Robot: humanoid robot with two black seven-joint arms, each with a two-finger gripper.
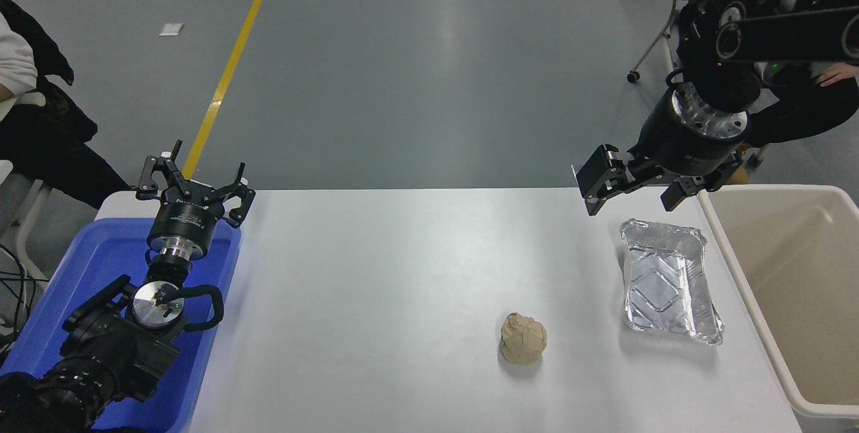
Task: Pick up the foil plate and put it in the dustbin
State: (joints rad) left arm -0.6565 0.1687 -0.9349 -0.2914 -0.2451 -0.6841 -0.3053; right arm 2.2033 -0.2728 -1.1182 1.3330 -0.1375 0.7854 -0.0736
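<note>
The foil plate lies flat on the white table at the right, shiny with an embossed bottom. The beige dustbin stands just right of it, at the table's right edge. My right gripper hangs open and empty above the table's far edge, a little behind and above the plate's far end. My left gripper is open and parked over the blue tub at the lower left.
A crumpled tan paper ball sits on the table left of the foil plate. A blue plastic tub stands at the left edge. People sit at the far left and far right beyond the table.
</note>
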